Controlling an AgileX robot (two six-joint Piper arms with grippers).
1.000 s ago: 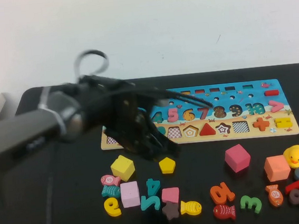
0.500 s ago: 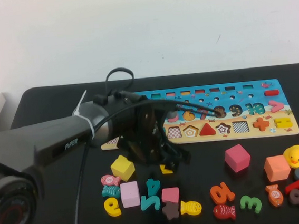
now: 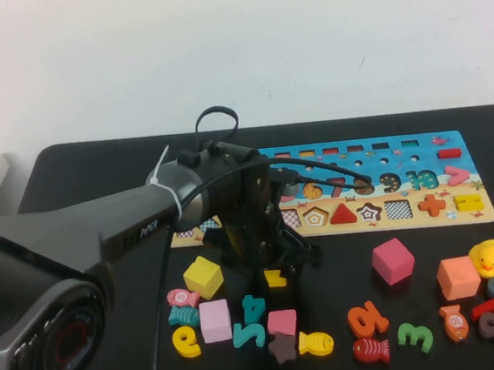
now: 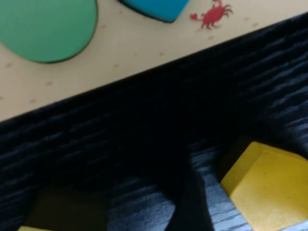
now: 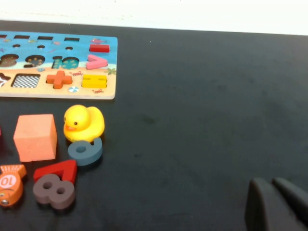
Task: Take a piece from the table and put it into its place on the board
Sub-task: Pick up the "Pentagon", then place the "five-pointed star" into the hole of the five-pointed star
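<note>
The yellow pentagon piece (image 3: 275,278) lies on the black table (image 3: 88,174) just in front of the board (image 3: 472,209), half hidden by my left gripper (image 3: 286,263). That gripper is low over the piece with its jaws open on either side of it. In the left wrist view the piece (image 4: 269,187) lies close beside one dark finger (image 4: 190,207), with the board's sandy edge (image 4: 125,53) behind. My right gripper (image 5: 276,204) is shut and empty over bare table at the right, out of the high view.
A yellow cube (image 3: 202,277) lies left of the piece. Pink cubes (image 3: 214,320), numbers and fish lie along the front. A pink cube (image 3: 392,260), an orange cube (image 3: 457,277) and a yellow duck (image 3: 488,258) are to the right.
My left arm has reached further right and down, and its gripper has come down around the yellow pentagon, covering part of it. The piece has not moved.
</note>
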